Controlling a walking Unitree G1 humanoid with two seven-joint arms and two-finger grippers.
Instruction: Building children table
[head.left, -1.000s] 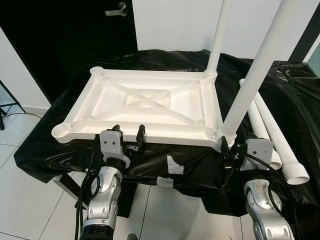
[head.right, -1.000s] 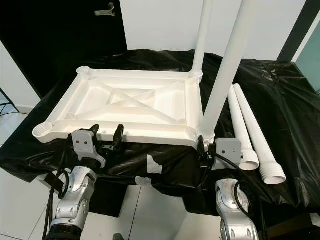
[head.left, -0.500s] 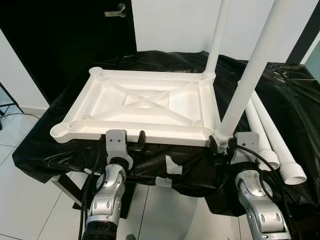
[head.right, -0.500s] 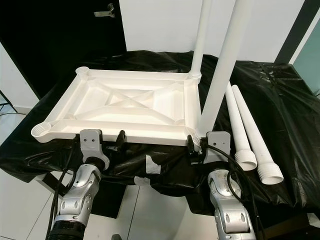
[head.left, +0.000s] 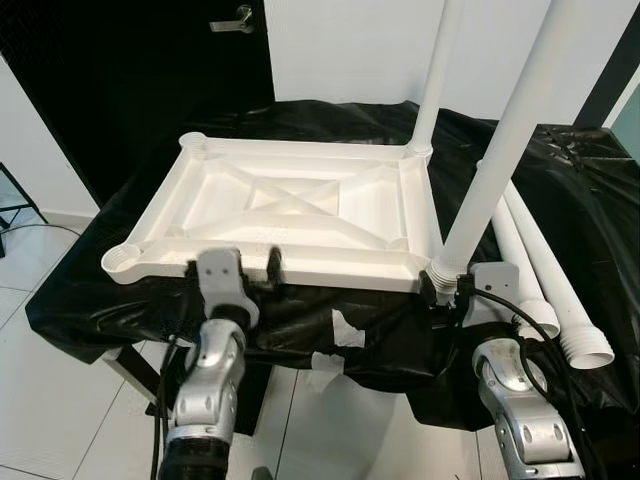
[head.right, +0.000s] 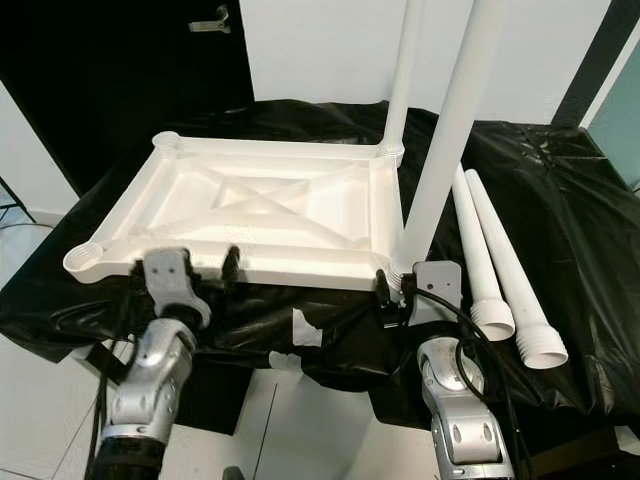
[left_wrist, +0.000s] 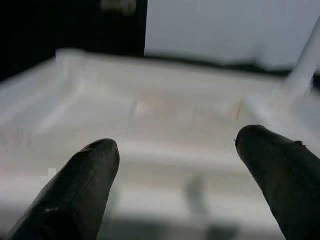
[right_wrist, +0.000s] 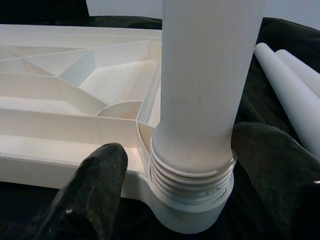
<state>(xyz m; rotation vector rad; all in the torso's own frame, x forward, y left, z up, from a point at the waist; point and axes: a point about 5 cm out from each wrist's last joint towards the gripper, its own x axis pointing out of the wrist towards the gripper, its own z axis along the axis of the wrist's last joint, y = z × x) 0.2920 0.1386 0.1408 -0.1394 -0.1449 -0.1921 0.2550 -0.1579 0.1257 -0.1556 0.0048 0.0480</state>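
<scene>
My right gripper (right_wrist: 170, 165) sits spread around the near right leg (head.left: 497, 158), standing threaded in the upturned tabletop (head.left: 290, 205); I should close squarely before twisting, while my open left gripper (head.left: 235, 272) moves near the rim.

White tabletop (head.right: 250, 210) upside down on black sheet (head.right: 560, 210), two legs (head.right: 445, 140) upright, two loose legs (head.right: 500, 260) at three o'clock, right gripper (head.right: 392, 292) at near leg's base.
</scene>
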